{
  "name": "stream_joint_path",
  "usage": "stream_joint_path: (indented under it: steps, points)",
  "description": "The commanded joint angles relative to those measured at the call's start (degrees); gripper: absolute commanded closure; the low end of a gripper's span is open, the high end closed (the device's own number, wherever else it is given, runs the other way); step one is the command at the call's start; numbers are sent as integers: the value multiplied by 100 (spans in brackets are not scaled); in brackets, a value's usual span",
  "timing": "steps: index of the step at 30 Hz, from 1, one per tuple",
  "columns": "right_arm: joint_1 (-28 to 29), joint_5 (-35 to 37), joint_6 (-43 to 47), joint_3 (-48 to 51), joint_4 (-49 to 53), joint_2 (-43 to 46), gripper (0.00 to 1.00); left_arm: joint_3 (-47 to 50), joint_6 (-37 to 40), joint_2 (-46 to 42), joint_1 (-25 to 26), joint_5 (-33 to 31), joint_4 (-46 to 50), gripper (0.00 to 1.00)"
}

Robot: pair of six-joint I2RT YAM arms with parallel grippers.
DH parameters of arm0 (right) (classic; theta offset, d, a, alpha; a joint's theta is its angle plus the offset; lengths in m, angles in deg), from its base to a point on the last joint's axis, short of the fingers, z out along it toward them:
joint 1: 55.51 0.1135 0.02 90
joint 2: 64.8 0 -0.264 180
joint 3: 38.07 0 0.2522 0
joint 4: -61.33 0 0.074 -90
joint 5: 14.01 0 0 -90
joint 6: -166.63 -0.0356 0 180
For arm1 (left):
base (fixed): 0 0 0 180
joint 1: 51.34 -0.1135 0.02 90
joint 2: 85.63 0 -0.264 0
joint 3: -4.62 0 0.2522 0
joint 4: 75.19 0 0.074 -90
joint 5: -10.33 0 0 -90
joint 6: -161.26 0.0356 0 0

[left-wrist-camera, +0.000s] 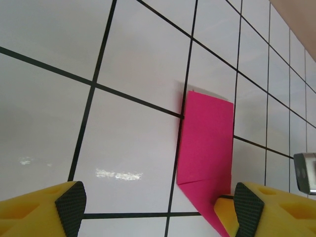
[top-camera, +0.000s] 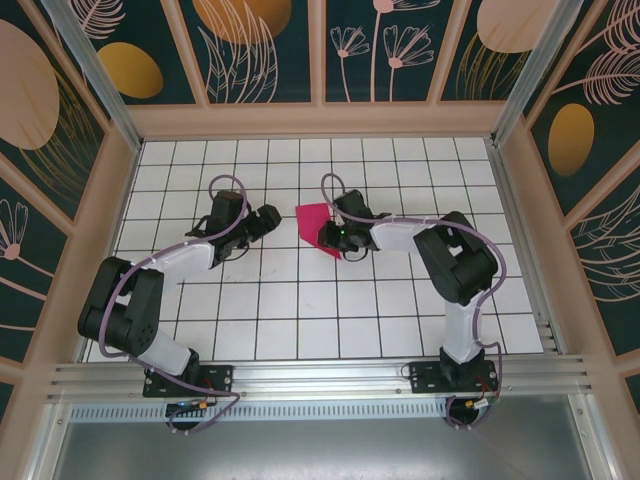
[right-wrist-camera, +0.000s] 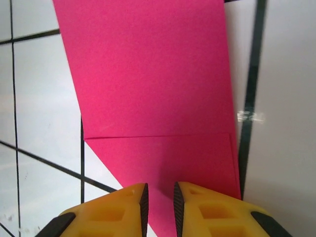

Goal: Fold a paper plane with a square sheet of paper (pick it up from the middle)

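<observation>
The pink paper (top-camera: 313,224) lies flat on the gridded floor between the two arms, partly folded, with one straight crease and a slanted edge (right-wrist-camera: 153,89). My right gripper (top-camera: 337,238) sits over its near end. Its fingers (right-wrist-camera: 159,193) stand a narrow gap apart, and flat paper shows through the gap. My left gripper (top-camera: 268,218) is just left of the sheet, wide open with nothing between its pads (left-wrist-camera: 158,207). In the left wrist view the paper (left-wrist-camera: 207,138) reaches down to the right-hand finger (left-wrist-camera: 247,210).
White tiled floor (top-camera: 300,300) with black grid lines spreads all round. Wooden walls (top-camera: 320,120) close in the back and both sides. A metal rail (top-camera: 320,375) runs along the near edge by the arm bases.
</observation>
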Motion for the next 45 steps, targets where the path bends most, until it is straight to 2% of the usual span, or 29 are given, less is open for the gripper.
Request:
stream_joint_path:
  steps: [1, 4, 6, 11, 15, 19, 30, 41, 45]
  points:
    - [24, -638, 1594, 538, -93, 9, 77, 77, -58, 57, -20, 274, -230, 19]
    - [-49, -668, 2313, 791, 170, 377, 78, 97, -66, 92, -15, 353, -256, 20]
    - [-145, -747, 2379, 905, 97, 762, 78, 143, -106, 101, -13, 403, -351, 20]
    - [-290, -778, 1189, 707, -257, 1180, 74, 253, -274, 128, 42, 512, -544, 20]
    - [-290, -605, -43, 697, -514, 1064, 74, 329, -454, 140, 147, 575, -684, 20]
    - [-251, -636, -554, 693, -697, 854, 74, 427, -691, 180, 291, 674, -892, 21]
    - [-375, -587, -909, 665, -730, 352, 75, 597, -1573, 428, 771, 984, -1498, 29]
    - [-825, -1360, -1373, 1334, -1497, 197, 79, 651, -2130, 802, 1051, 1189, -2009, 42]
    - [-927, -1502, -1473, 1498, -1674, 155, 79, 583, -2272, 919, 1126, 1241, -2084, 42]
